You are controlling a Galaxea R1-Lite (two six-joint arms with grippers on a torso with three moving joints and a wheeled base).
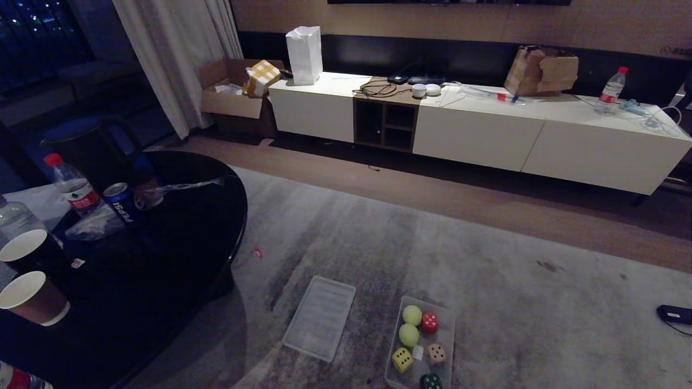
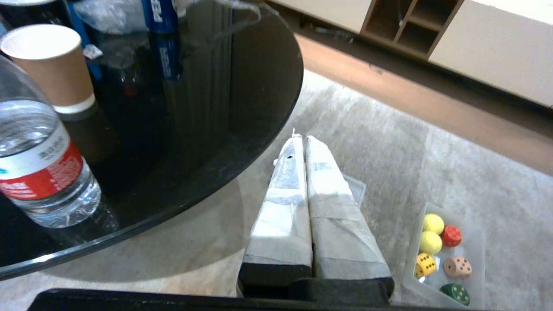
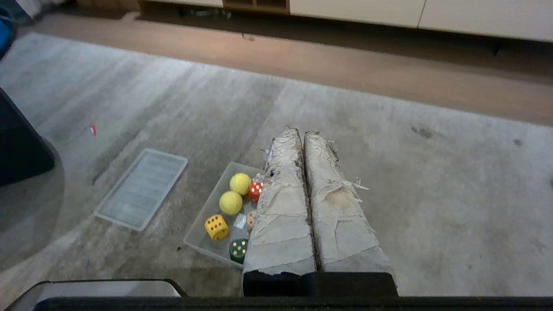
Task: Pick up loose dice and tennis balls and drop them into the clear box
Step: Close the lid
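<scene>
The clear box (image 1: 450, 330) stands on the grey rug near the bottom of the head view. Inside lie two tennis balls (image 1: 412, 314) (image 1: 408, 334) and several dice: red (image 1: 430, 322), yellow (image 1: 402, 359), tan (image 1: 436, 353) and dark green (image 1: 431, 382). No loose ball or die shows on the rug. My left gripper (image 2: 302, 138) is shut and empty, up beside the table edge, with the box (image 2: 412, 255) off to one side. My right gripper (image 3: 301, 131) is shut and empty above the rug, partly covering the box (image 3: 196, 244). Neither arm shows in the head view.
A flat ribbed lid (image 1: 320, 316) lies on the rug left of the box. A round black glass table (image 1: 189, 227) with paper cups (image 1: 33, 297), bottles and a Pepsi can (image 1: 120, 201) fills the left. A long white cabinet (image 1: 476, 129) lines the back wall. A black device (image 1: 674, 313) lies far right.
</scene>
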